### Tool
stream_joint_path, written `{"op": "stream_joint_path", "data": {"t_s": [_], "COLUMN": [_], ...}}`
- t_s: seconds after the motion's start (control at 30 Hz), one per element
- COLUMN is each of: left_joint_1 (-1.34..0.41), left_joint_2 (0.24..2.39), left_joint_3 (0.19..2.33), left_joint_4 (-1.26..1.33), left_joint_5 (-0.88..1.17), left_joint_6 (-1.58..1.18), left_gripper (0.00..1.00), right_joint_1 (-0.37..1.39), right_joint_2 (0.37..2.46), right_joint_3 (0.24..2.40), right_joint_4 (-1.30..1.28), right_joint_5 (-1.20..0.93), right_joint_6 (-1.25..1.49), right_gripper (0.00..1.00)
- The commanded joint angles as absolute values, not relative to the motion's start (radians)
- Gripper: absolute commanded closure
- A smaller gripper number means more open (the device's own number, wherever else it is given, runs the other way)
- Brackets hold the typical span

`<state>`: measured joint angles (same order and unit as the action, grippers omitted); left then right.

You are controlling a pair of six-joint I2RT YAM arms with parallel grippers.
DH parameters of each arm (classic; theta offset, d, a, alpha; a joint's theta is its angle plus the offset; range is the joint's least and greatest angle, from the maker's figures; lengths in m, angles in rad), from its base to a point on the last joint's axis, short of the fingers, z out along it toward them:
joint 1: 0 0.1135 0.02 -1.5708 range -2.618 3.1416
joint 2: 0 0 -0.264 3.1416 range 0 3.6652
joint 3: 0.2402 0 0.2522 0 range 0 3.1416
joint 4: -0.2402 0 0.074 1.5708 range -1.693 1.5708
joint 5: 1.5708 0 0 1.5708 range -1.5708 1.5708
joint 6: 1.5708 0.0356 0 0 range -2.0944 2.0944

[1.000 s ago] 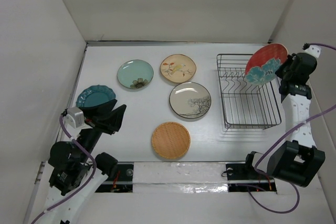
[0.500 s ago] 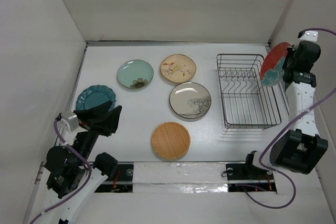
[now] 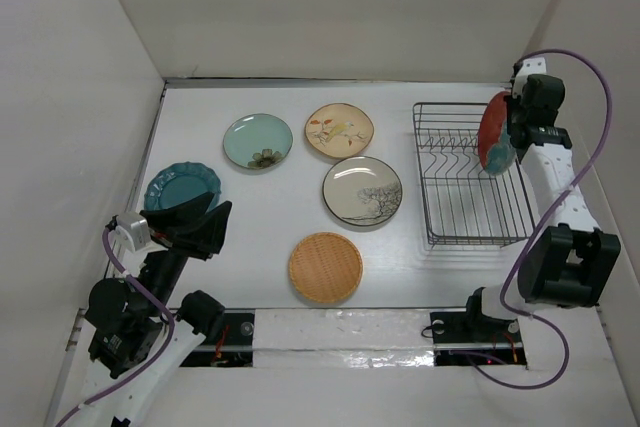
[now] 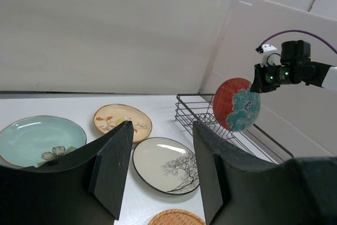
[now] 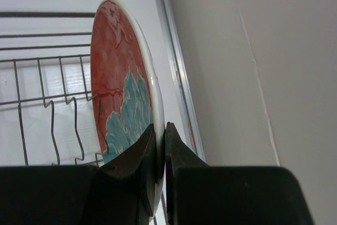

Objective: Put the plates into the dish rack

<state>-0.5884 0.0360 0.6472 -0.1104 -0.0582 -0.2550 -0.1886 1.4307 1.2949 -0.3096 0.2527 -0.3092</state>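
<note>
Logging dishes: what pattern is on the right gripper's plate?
The plate is red with a teal flower; best in left wrist view.

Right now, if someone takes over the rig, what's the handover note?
Right gripper: shut on the rim of the red-and-teal plate, holding it upright at the far right side of the dish rack; not slotted yet.
Left gripper: open, empty, beside the dark teal plate.
Flat on the table: dark teal plate, pale green plate, beige floral plate, white tree plate, woven orange plate.
Done: nothing racked.
Left: seat the red-and-teal plate, then load the other five.
</note>
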Motion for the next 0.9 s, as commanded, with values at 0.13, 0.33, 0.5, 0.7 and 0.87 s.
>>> {"op": "stream_joint_path", "data": {"t_s": [0.13, 0.33, 0.5, 0.7, 0.87], "left_joint_1": [-0.597, -0.597, -0.597, -0.597, -0.597], "left_joint_2": [0.026, 0.049, 0.074, 0.117, 0.164], "left_joint_3": [0.663, 0.66, 0.657, 0.655, 0.652], "left_joint_4": [-0.08, -0.078, -0.08, -0.083, -0.081], "left_joint_5": [-0.066, -0.054, -0.038, -0.034, -0.046], "left_joint_6": [-0.245, -0.248, -0.252, -0.256, -0.259], "left_gripper": [0.54, 0.54, 0.54, 0.91, 1.0], "right_joint_1": [-0.144, -0.144, -0.126, 0.045, 0.271], "right_joint_2": [1.442, 1.419, 1.428, 1.356, 1.394], "right_joint_3": [1.319, 1.285, 1.412, 1.456, 1.335], "right_joint_4": [-0.144, -0.089, -0.185, -0.207, -0.088], "right_joint_5": [0.322, 0.376, 0.405, 0.299, 0.163], "right_joint_6": [-0.279, -0.157, 0.013, 0.184, 0.345], "right_gripper": [1.0, 0.56, 0.35, 0.67, 1.0]}}
